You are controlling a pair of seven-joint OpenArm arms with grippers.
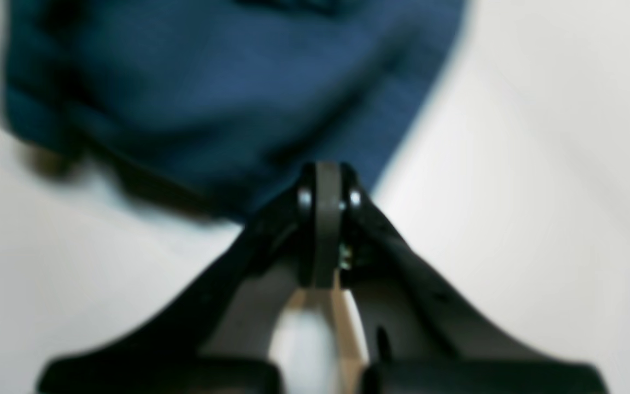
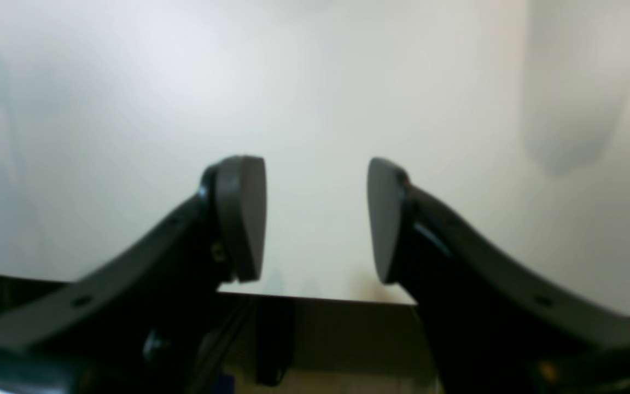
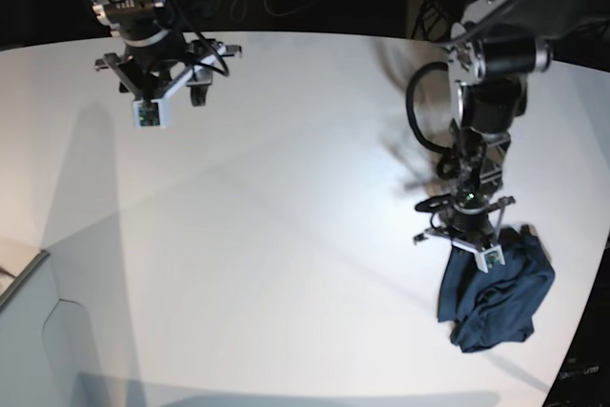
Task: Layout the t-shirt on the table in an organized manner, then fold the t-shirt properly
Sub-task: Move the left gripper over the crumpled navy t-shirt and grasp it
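The t-shirt (image 3: 498, 293) lies bunched in a dark blue heap near the edge of the table (image 3: 286, 216), on my left arm's side. It is not yet spread out.

My left gripper (image 1: 321, 189) sits at the near edge of the heap with its jaws pressed together. The left wrist view is blurred, so I cannot confirm whether a fold of cloth is pinched between the pads or whether they meet just short of the fabric. My right gripper (image 2: 316, 219) hangs over bare table, well apart from the shirt, jaws about half open and holding nothing.

Handling notes, as judgement:
- The cloth is light, soft and limp. It will drape and trail from any single pinch point and will not keep its shape.
- It is not fragile. It may slide easily on the smooth tabletop.
- One pinch is likely to lift several layers at once.

Recommended hold: take a hem or shoulder seam at an outer edge, one gripper to each corner, so the shirt can be pulled flat between the two arms
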